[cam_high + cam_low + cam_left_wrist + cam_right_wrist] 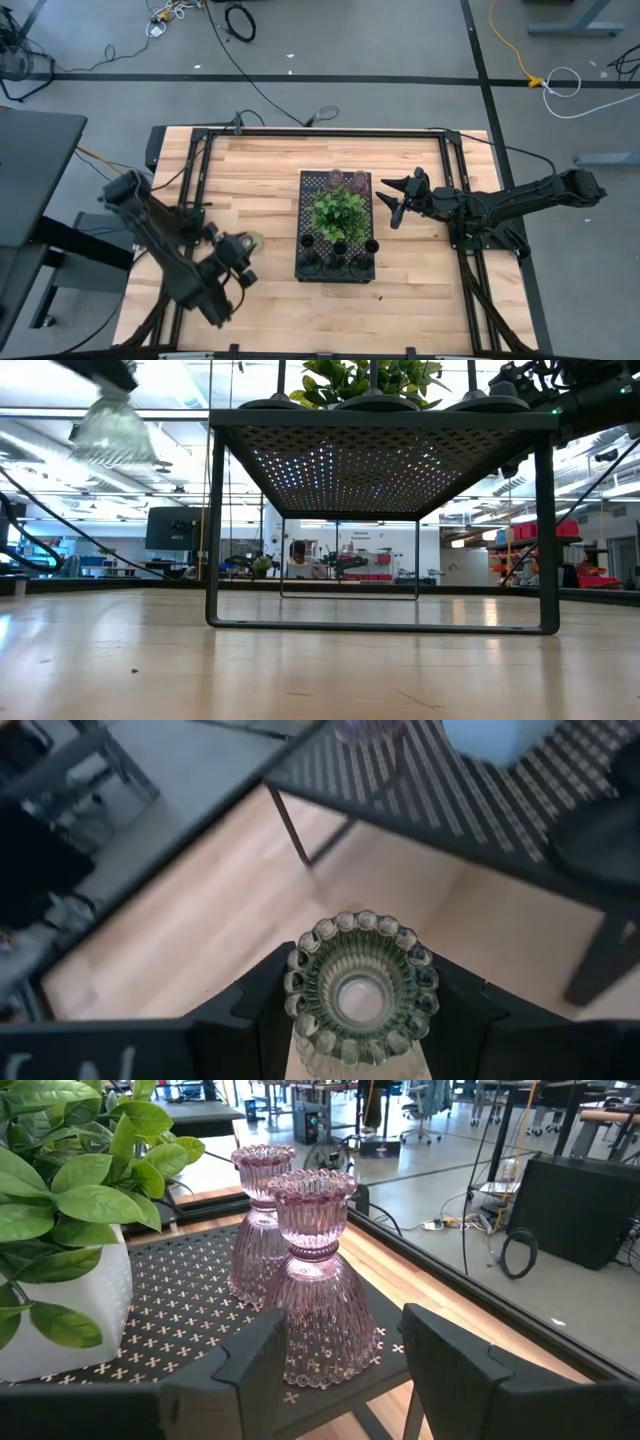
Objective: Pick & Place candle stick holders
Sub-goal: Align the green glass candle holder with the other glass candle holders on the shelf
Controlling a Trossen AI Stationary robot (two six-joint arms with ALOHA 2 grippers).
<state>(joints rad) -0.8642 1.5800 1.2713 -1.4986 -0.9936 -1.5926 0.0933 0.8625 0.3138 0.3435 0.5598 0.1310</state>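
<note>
1. The left gripper (355, 1050) is above the bench (250, 170), to the left of the black perforated tray (304, 215), and its jaws pinch a green glass holder (357, 992) between them.
2. In the low view, this green holder (112, 428) hangs in the air, well apart from the bench surface.
3. The right gripper (390, 205) is just beside the right edge of the tray, and its jaws are spread and hold nothing.
4. Two pink glass holders (318, 1280) stand on the tray corner close in front of the right gripper.
5. A green leafy plant (338, 210) in a white pot (75, 1315) stands in the middle of the tray.
6. Three black holders (340, 250) stand in a row on the near side of the tray.
</note>
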